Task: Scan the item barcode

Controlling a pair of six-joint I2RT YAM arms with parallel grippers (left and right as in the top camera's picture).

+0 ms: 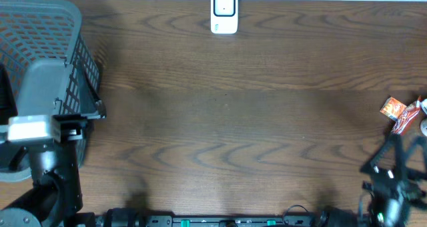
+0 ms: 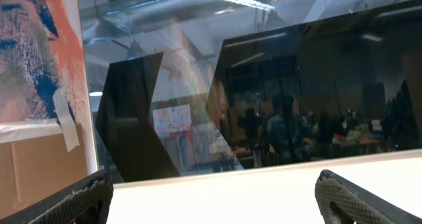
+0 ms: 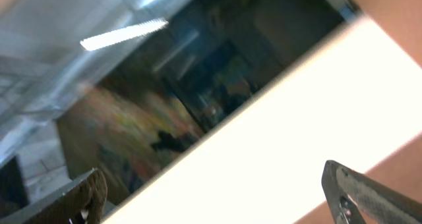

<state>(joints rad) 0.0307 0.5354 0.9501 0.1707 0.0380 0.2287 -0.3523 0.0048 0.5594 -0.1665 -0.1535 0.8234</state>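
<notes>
Along the bench (image 1: 227, 120), far-left corner, sits a grey basket (image 1: 47, 47); my left hand (image 2: 211, 197) and right hand (image 3: 211, 191) both gape, empty. White scanner (image 1: 224, 12): far edge. Snack packet (image 1: 399, 113), right edge, probably light and crinkly; I'd pinch a sealed end.

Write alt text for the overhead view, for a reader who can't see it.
Dark wooden table: a white barcode scanner at the middle of the far edge, a grey mesh basket at the left, a red-orange snack packet at the right edge. The left arm and right arm sit at the near corners.
</notes>
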